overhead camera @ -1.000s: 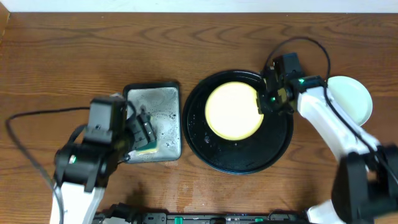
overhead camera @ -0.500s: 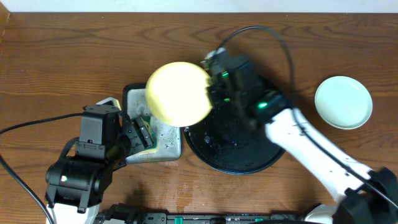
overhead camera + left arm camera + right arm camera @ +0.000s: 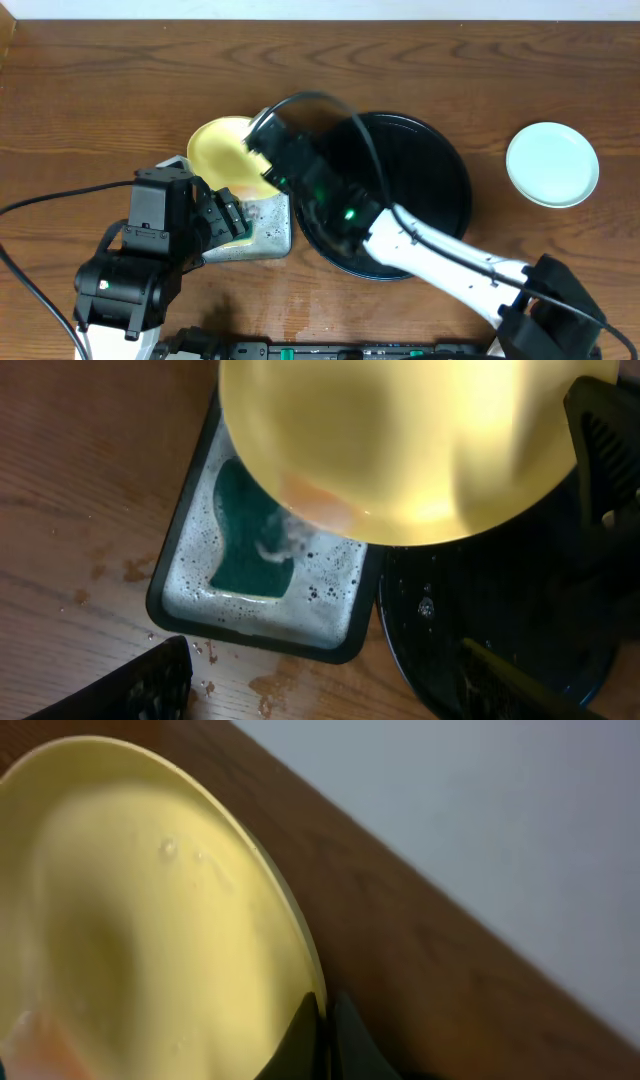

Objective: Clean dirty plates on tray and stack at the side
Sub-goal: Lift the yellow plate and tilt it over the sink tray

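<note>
Overhead, my right hand (image 3: 268,168) reaches across the round black tray (image 3: 430,215) and holds the yellow plate (image 3: 226,156) tilted above the square basin (image 3: 277,236), left of the desk's middle. My left hand (image 3: 228,218) sits at the basin's left side. A mint-white plate (image 3: 552,163) lies alone near the right edge. Bare wood runs along the far edge and into the far left corner.

From my left wrist I see more. The yellow plate (image 3: 400,440) carries a reddish smear (image 3: 320,508), a green sponge (image 3: 245,545) lies in the basin's (image 3: 175,575) suds, and my left hand's (image 3: 320,688) fingers stand wide apart, holding nothing.

My right wrist shows the right hand (image 3: 322,1025) clamped on the yellow plate's (image 3: 130,920) rim, droplets on its face.
</note>
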### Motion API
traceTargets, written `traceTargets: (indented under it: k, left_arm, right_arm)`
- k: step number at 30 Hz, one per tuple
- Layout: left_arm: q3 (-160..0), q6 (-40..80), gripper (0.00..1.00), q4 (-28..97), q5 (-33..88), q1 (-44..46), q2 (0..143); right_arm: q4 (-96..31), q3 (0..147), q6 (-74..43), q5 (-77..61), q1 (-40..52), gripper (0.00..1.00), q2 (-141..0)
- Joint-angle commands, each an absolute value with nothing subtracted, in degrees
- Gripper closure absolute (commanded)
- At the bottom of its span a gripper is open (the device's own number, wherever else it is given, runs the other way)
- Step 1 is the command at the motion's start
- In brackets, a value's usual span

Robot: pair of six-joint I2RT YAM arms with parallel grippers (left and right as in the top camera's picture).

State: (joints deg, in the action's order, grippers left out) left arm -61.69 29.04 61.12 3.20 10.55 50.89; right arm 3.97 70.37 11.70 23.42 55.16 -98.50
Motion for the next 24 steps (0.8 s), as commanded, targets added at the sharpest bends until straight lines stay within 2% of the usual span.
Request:
traceTargets:
  k: [1, 12, 24]
  left_arm:
    - [-62.8, 28.5, 0.16, 61.3, 3.6, 10.2, 50.9]
    - [-62.8, 28.5, 0.16, 61.3, 3.6, 10.2, 50.9]
    - [-62.8, 28.5, 0.16, 61.3, 3.6, 10.2, 50.9]
  right_arm:
    - [5.7, 70.9, 19.8, 33.9, 58.1, 0.99, -96.6]
    - [10.7, 70.9, 24.2, 43.5, 62.2, 0.99, -96.6]
    - [10.7, 70.9, 24.3, 44.6, 61.9, 0.99, -96.6]
